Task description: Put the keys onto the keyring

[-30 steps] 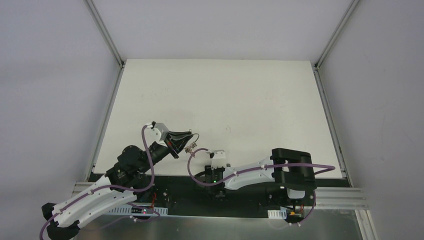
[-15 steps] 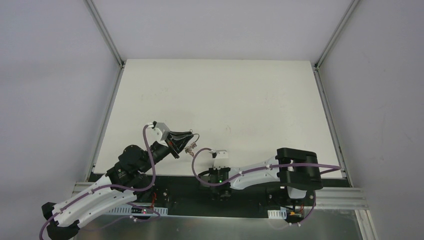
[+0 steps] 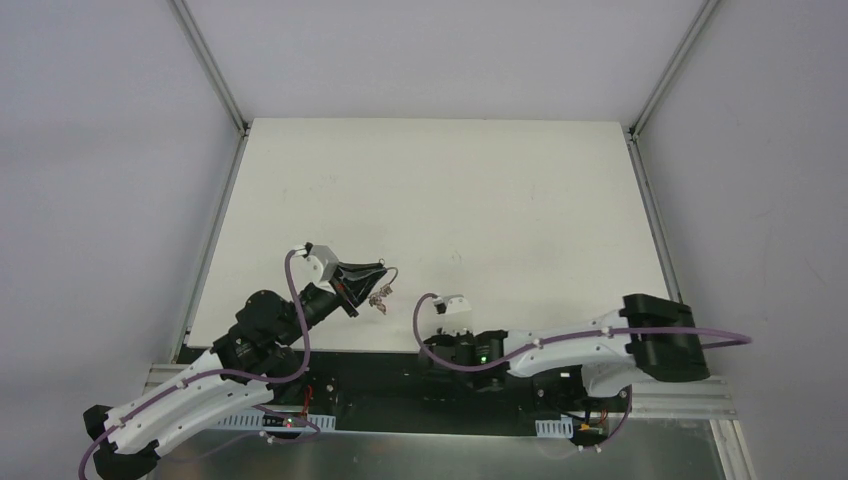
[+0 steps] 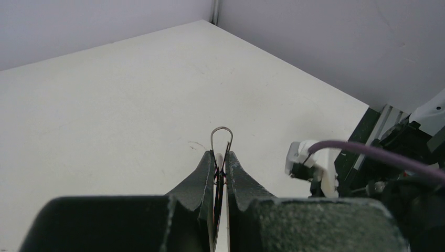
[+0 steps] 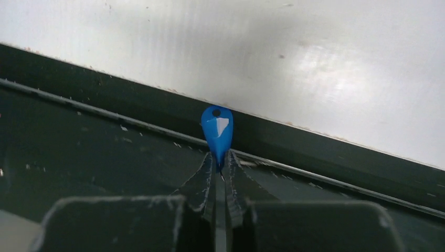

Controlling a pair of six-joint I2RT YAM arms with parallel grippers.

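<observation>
My left gripper [image 3: 376, 279] hovers over the near left of the white table [image 3: 450, 190], shut on the keyring [image 3: 381, 291], from which small silver keys hang. In the left wrist view the ring's thin wire loop [image 4: 221, 132] pokes out past the closed fingertips [image 4: 208, 160]. My right gripper [image 5: 221, 161] is shut on a key with a blue plastic head [image 5: 217, 131], which sticks up from between the pads. It sits low over the black strip at the table's near edge. In the top view the right gripper [image 3: 433, 350] is dark against that strip and the key does not show.
The black strip and metal rail [image 5: 120, 123] run along the table's near edge below the right gripper. The right arm's white wrist camera and purple cable [image 4: 315, 165] lie just right of the left gripper. Aluminium posts [image 3: 210, 75] and grey walls frame the table.
The right gripper has shut on the blue-headed key. The right arm's wrist and elbow have swung to the right along the near edge. The left arm has held still.
</observation>
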